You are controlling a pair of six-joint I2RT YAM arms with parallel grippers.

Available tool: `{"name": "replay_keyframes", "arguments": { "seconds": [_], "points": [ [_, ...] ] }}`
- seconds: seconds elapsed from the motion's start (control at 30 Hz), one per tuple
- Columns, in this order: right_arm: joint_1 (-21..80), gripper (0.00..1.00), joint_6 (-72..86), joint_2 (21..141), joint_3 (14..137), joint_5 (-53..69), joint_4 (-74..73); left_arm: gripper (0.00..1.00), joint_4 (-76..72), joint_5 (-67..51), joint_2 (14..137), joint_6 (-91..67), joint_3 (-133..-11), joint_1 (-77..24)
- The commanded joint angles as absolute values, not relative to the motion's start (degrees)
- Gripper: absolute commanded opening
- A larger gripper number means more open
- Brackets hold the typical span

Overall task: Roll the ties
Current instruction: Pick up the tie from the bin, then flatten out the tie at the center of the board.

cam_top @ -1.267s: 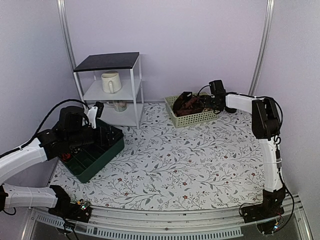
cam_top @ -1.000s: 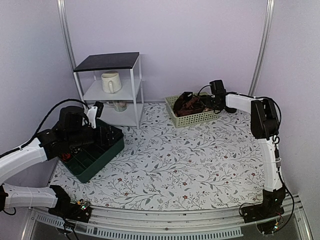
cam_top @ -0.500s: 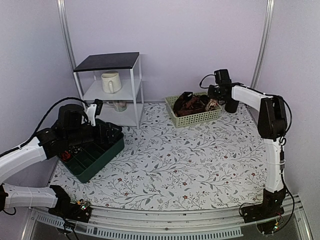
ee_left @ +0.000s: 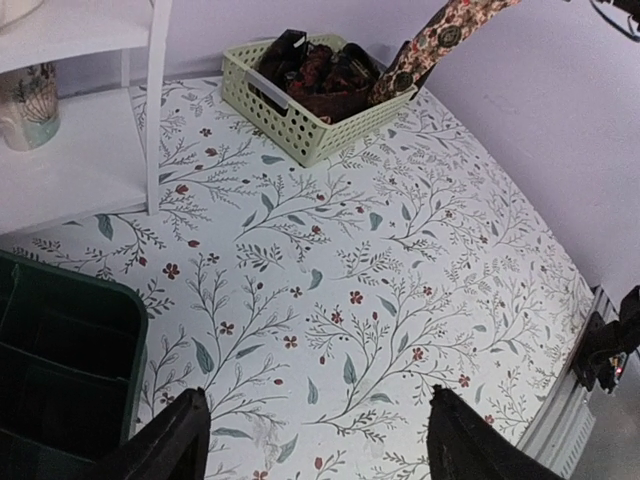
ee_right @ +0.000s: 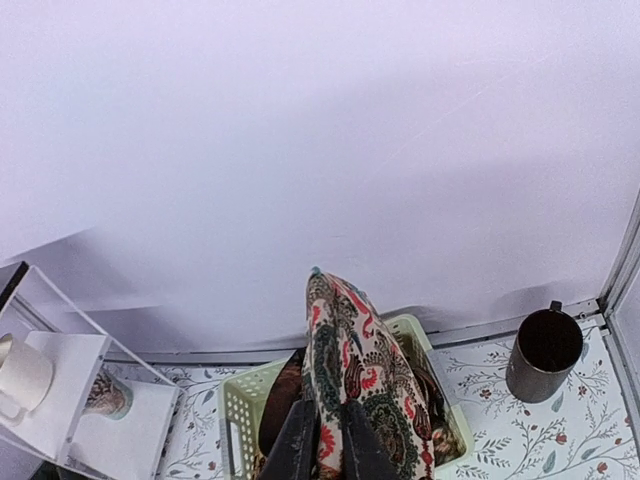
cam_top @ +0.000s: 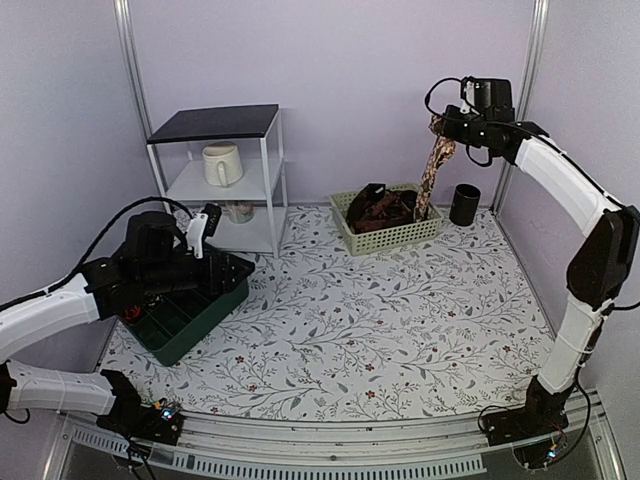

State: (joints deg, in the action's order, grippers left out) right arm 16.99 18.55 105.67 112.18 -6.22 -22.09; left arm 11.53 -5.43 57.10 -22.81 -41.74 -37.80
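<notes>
A pale paisley tie (cam_top: 432,175) with red and green motifs hangs from my right gripper (cam_top: 445,125), which is shut on its upper end high above the table. Its lower end trails into the light green basket (cam_top: 388,237). In the right wrist view the tie (ee_right: 365,370) is pinched between the dark fingers (ee_right: 300,445) of that gripper (ee_right: 322,440). More dark brown ties (cam_top: 378,210) lie heaped in the basket. My left gripper (cam_top: 222,268) hovers over the dark green tray (cam_top: 190,320), open and empty (ee_left: 315,420). The left wrist view also catches the raised tie (ee_left: 440,35).
A white shelf unit (cam_top: 215,180) with a cream mug (cam_top: 222,163) stands at the back left. A black cup (cam_top: 463,203) sits right of the basket. The floral cloth (cam_top: 380,330) covers the table. The basket (ee_left: 300,130) shows far ahead in the left wrist view.
My right gripper closed on a tie in the basket and rose high, pulling the tie up out of it. My left gripper shifted slightly right and its jaws narrowed a little.
</notes>
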Motion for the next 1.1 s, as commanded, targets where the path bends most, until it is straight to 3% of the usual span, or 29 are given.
{"name": "replay_keyframes", "arguments": {
  "seconds": [0.0, 0.47, 0.73, 1.07],
  "points": [
    [19.6, 0.1, 18.9, 94.9, 107.7, -0.5, -24.0, 0.74, 8.2, -5.9, 57.1, -20.2, -42.5, -39.2],
    [36.4, 0.1, 29.3, 72.1, 83.8, 15.5, -11.7, 0.69, 4.6, -4.4, 52.6, -12.5, -43.1, -40.4],
    [43.2, 0.1, 39.7, 72.6, 77.4, 28.8, 1.9, 0.68, 2.4, -7.9, 52.1, -12.8, -41.9, -40.7],
    [45.7, 0.1, 47.2, 75.0, 81.3, 37.8, 13.4, 0.67, 2.4, -7.8, 51.1, -11.7, -41.2, -41.1]
  ]
}}
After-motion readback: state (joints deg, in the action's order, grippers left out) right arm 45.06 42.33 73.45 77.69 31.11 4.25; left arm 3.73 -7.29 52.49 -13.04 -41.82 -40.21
